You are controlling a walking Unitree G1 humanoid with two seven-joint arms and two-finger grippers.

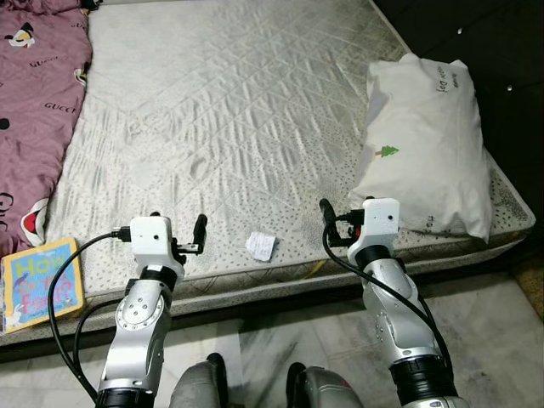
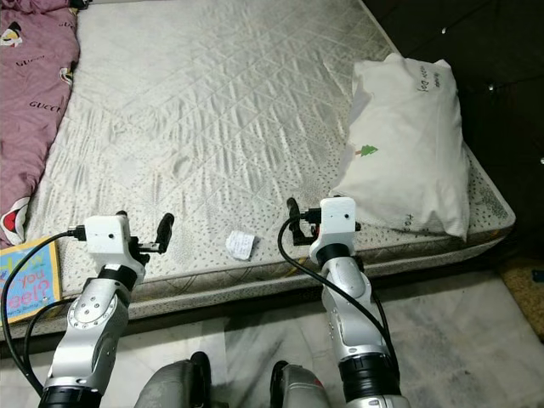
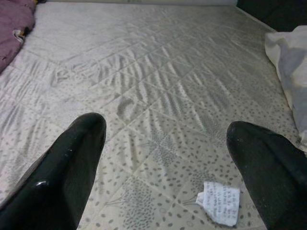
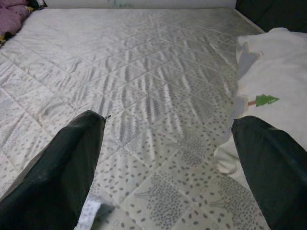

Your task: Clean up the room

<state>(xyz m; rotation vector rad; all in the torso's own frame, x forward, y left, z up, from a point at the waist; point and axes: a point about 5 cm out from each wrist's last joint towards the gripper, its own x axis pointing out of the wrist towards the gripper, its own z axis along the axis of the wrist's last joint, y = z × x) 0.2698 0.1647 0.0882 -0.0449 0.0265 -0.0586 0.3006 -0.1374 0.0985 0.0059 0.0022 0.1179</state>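
A bare quilted mattress (image 1: 229, 127) lies before the robot, with a crumpled scrap of paper (image 1: 262, 246) on it near the front edge, between the two arms. The left end effector (image 3: 165, 172) hovers over that edge with its fingers spread apart, and the left wrist view puts the paper just inside its right-hand finger (image 3: 273, 177), resting on the mattress untouched. The right end effector (image 4: 168, 167) is also held open above the mattress; its wrist view catches a corner of the paper beside one finger (image 4: 57, 172) and the white pillow (image 4: 273, 91) with a small green tree print. The head views add a maroon printed blanket (image 1: 34, 102) along the left side and a children's book (image 1: 41, 283) at the near left corner.
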